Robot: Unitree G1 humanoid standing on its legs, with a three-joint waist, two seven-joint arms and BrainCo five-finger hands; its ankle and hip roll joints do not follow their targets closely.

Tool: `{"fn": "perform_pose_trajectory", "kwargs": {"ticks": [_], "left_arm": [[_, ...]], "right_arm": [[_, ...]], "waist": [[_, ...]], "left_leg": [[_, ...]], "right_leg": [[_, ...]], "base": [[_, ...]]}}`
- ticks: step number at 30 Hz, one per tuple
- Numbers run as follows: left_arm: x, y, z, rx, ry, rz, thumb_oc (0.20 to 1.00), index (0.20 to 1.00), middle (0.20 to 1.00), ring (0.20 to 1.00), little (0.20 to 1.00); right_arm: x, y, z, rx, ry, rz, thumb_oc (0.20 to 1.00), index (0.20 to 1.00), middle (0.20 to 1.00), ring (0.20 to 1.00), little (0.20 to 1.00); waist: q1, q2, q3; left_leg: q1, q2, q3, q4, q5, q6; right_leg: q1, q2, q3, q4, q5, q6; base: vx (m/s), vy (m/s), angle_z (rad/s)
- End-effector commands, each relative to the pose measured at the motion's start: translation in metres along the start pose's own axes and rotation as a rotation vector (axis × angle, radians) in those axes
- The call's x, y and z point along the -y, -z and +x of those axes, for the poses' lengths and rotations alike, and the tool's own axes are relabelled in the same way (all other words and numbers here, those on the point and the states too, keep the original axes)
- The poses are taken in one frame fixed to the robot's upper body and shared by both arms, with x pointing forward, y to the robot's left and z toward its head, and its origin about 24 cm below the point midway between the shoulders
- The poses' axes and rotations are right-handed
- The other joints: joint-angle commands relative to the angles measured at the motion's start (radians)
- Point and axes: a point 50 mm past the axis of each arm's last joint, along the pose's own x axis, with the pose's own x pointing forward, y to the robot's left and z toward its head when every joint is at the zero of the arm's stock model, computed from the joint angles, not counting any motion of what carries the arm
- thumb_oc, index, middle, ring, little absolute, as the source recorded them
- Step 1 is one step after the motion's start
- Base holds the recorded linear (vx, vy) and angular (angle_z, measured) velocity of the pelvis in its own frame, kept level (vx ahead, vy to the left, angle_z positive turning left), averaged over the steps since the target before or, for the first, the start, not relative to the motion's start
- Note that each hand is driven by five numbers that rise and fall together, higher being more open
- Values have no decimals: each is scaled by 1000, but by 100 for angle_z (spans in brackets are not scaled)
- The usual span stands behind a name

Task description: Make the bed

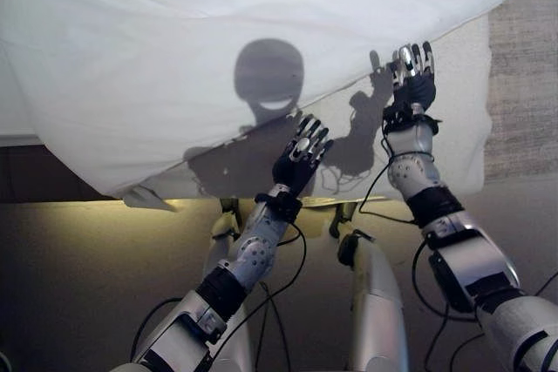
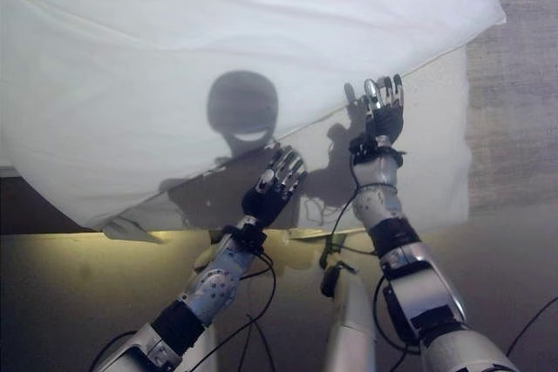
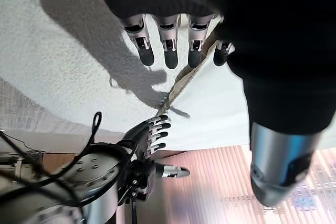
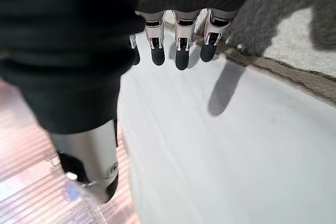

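Note:
A white duvet (image 1: 218, 32) covers most of the bed, its lower edge running slantwise from the near left up to the far right. Below that edge lies a bare strip of fleecy white sheet (image 1: 458, 128). My left hand (image 1: 301, 158) hovers open over the sheet, fingertips (image 3: 170, 59) at the duvet's hem. My right hand (image 1: 411, 76) is further up and to the right, also open, with its fingers (image 4: 181, 56) straight and their tips at the duvet's edge (image 4: 273, 66). Neither hand holds any cloth. The right hand (image 3: 149, 135) also shows past my left fingers.
The bed's near edge (image 1: 200, 202) runs across just in front of me. A dark bed frame (image 1: 35, 172) shows at the left. Grey carpet (image 1: 523, 84) lies beyond the bed's right side, and bare floor (image 1: 78, 276) lies below it.

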Motion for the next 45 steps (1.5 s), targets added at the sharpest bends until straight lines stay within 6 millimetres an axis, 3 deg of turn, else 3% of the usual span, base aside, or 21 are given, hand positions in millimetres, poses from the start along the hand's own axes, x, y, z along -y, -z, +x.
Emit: {"fn": "perform_pose_trajectory", "kwargs": {"ticks": [1, 6, 13, 20, 28, 39, 45], "left_arm": [[28, -1, 5, -3, 135, 15, 1000, 1000, 1000, 1000, 1000], [32, -3, 7, -8, 168, 36, 1000, 1000, 1000, 1000, 1000], [40, -5, 10, -10, 211, 57, 1000, 1000, 1000, 1000, 1000], [44, -10, 15, 18, 209, 57, 1000, 1000, 1000, 1000, 1000], [41, -25, 20, 115, 157, 33, 1000, 1000, 1000, 1000, 1000], [38, -27, 19, 146, 105, 0, 1000, 1000, 1000, 1000, 1000], [40, -29, 19, 163, 108, -1, 1000, 1000, 1000, 1000, 1000]], "right_arm": [[-9, -39, 20, 75, -11, 12, 1000, 1000, 1000, 1000, 1000], [8, -52, 37, 19, 118, -29, 1000, 1000, 1000, 1000, 1000], [28, -64, 42, -13, 243, -41, 1000, 1000, 1000, 1000, 1000], [42, -39, 33, -54, 333, 44, 1000, 1000, 1000, 1000, 1000], [23, -1, 13, -45, 242, 209, 1000, 1000, 1000, 1000, 1000], [34, 14, -7, -3, 335, 195, 1000, 1000, 1000, 1000, 1000], [20, 14, -12, 17, 264, 169, 1000, 1000, 1000, 1000, 1000]], "waist": [[31, -25, -1], [46, -20, -1], [59, -9, -1], [47, -7, -1], [8, -36, -1], [-16, -43, -1], [-21, -45, -1]], "left_leg": [[-65, 28, -37, 99, -95, -7], [-76, 29, -51, 79, -83, -15], [-86, 28, -63, 57, -70, -16], [-88, 25, -63, 52, -71, -13], [-76, 30, -38, 58, -78, -8], [-67, 22, -17, 70, -90, -2], [-68, 19, -9, 69, -92, 1]], "right_leg": [[-4, -16, -15, -86, 57, 51], [-14, -8, -26, -82, 48, 49], [-33, 2, -38, -66, 34, 48], [-44, 12, -31, -67, 32, 44], [-56, 17, -12, -68, 40, 41], [-52, 7, 6, -80, 59, 43], [-49, 5, 11, -92, 64, 45]], "base": [[5, -29, 5], [17, -24, 5], [8, -10, 2], [2, -2, 0], [-1, 2, -1], [-10, 9, -5], [0, 0, 0]]}}
